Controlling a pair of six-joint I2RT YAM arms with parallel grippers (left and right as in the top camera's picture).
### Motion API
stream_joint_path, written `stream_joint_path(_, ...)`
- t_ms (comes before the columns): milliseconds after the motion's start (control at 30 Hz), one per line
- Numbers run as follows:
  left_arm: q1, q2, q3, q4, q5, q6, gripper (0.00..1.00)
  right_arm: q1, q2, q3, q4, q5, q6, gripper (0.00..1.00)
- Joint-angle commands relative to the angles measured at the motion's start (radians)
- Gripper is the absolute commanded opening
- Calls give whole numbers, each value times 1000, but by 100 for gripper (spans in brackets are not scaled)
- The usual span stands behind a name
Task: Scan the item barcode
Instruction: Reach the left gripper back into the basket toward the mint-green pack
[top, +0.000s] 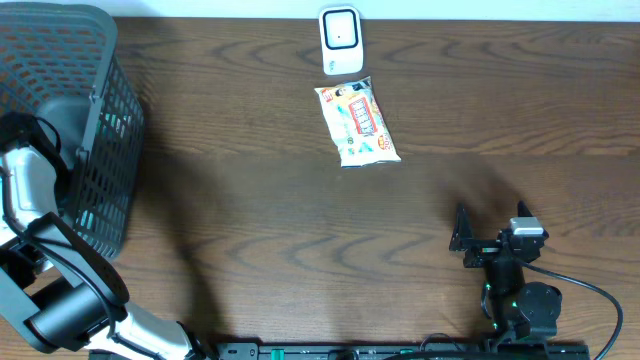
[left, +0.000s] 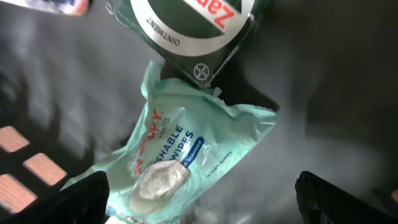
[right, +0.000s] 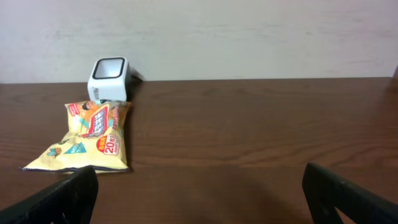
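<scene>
While the left pincer (left: 208, 202) hangs wide open, empty, over a wipes pack (left: 180, 155) inside the basket (top: 100, 130), the right pincer (right: 205, 199) gapes empty; snack packet (top: 358, 122) lies upper centre beside scanner (top: 340, 40) on tabletop (top: 250, 220).

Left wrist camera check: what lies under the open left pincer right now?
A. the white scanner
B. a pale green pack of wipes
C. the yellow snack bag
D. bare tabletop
B: the left wrist view shows the pack of wipes between the fingers of the left pincer, inside the basket; the snack bag and scanner sit out on the table.
</scene>
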Motion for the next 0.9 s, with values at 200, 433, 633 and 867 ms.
stream_joint_path(200, -1, 0, -95, 85, -38, -13, 95, 9, -5, -1, -4, -6, 14, 99)
stream_joint_path(433, -1, 1, -148, 161, -38, -13, 87, 8, -5, -1, -4, -6, 13, 99)
stream_joint_path(633, 8, 1, -148, 171, -37, -13, 63, 8, -5, -1, -4, -6, 14, 99)
stream_joint_path(867, 26, -6, -141, 182, -37, -13, 8, 8, -5, -1, -4, -6, 13, 99)
